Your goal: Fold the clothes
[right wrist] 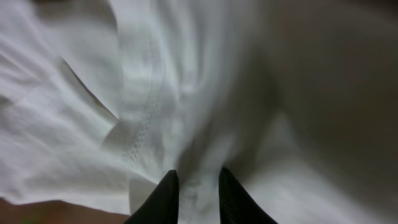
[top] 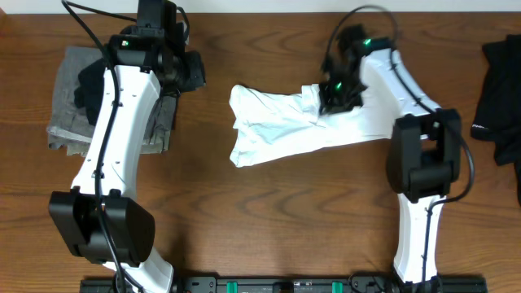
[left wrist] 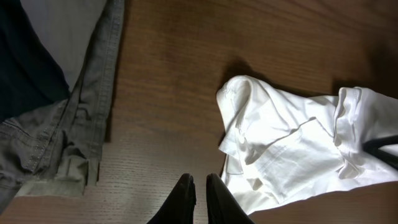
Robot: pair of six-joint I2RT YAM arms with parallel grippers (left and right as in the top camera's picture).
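Note:
The clothes, a crumpled white T-shirt (top: 277, 130), lie stretched across the middle of the wooden table, bunched at the left end. My right gripper (top: 332, 96) is moving fast, low over the shirt's upper middle. In the right wrist view its fingers (right wrist: 199, 186) are part open over the white fabric (right wrist: 155, 93). My left gripper (top: 194, 75) hovers left of the shirt, apart from it. In the left wrist view it (left wrist: 199, 185) is shut and holds nothing, with the shirt (left wrist: 292, 149) lying just to its right.
A pile of grey garments (top: 69, 106) with a dark piece (top: 88, 85) on top lies at the far left, beneath the left arm. A black garment (top: 501, 89) lies at the right edge. Bare wood runs along the front.

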